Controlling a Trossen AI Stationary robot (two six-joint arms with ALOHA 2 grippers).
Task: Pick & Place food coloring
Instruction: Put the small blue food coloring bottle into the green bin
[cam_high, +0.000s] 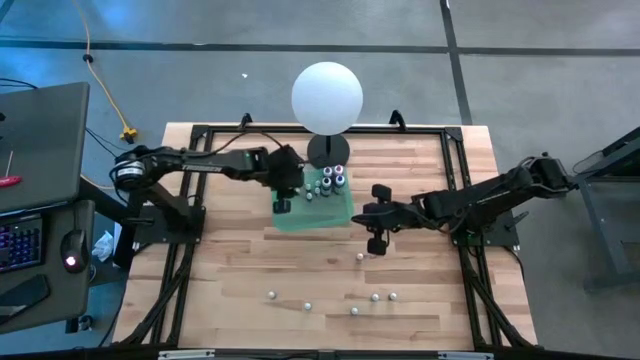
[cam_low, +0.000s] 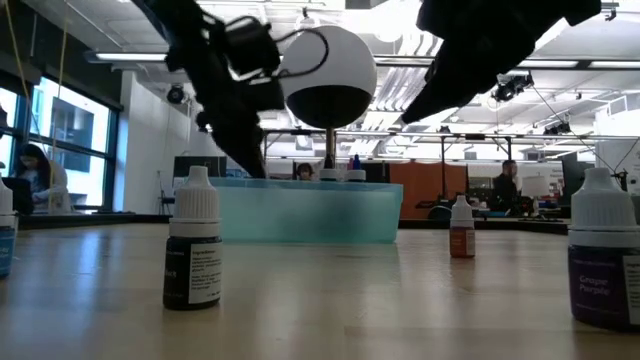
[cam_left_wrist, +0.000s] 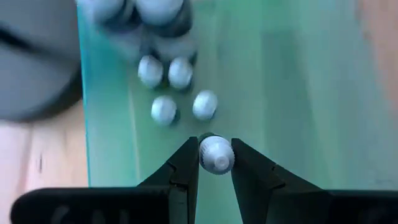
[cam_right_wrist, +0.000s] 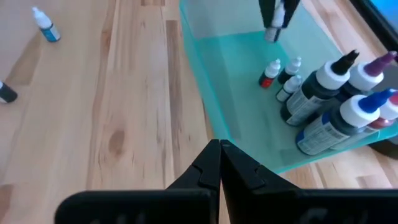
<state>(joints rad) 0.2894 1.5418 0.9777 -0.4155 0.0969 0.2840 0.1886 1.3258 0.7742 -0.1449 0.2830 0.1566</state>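
Your left end effector (cam_left_wrist: 215, 163) is above the green tray (cam_high: 330, 214), and its two fingers (cam_left_wrist: 184, 167) sit on either side of a little white-capped bottle (cam_left_wrist: 216, 154). The cap looks wedged right between the tips, but whether they're actually pinching it or have let go, you can't tell from the left wrist view. In the right wrist view that same bottle (cam_right_wrist: 272, 28) hangs at the tip of the left end effector toward the far end of the tray, and it doesn't touch the tray floor.

Four more small food coloring bottles (cam_left_wrist: 166, 91) stand in a loose cluster on the tray floor just beyond the one between the fingers. Past those, bigger squeeze bottles (cam_right_wrist: 339, 102) with black, blue and purple tips crowd one end of the tray, the end nearest the globe lamp (cam_high: 326, 97).

Your right end effector (cam_right_wrist: 219, 158) is closed tight with nothing in it, hovering just outside the tray's edge on the side away from the lamp.

A handful of loose little bottles (cam_high: 352, 297) are scattered over the wooden worktop (cam_high: 240, 260), well apart from the tray on the side away from the lamp.
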